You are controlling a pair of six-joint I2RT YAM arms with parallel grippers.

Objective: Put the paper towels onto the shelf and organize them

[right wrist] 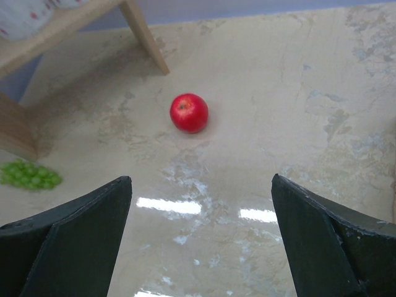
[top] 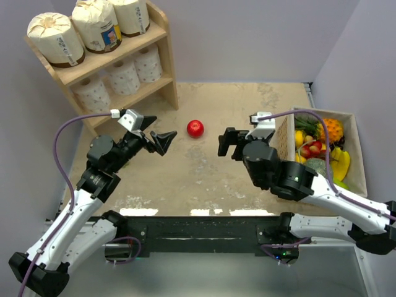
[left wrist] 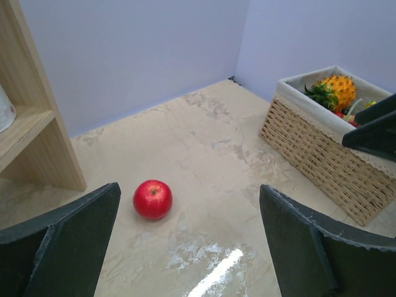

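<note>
All six paper towels [top: 124,77] sit on the wooden shelf [top: 168,74]. Three wrapped rolls [top: 96,25] line the top tier, and three bare white rolls [top: 93,93] stand in a row on the tier below. No roll lies on the table [top: 204,179], so the placing looks done, with at most tidying left. The left gripper [top: 164,127] and right gripper [top: 224,141] hang over the table, jaws spread wide and empty, either side of a red apple [top: 195,129].

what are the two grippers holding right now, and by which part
Nothing is held. The left gripper and the right gripper are both open and empty; the red apple lies apart from both, untouched.
</note>
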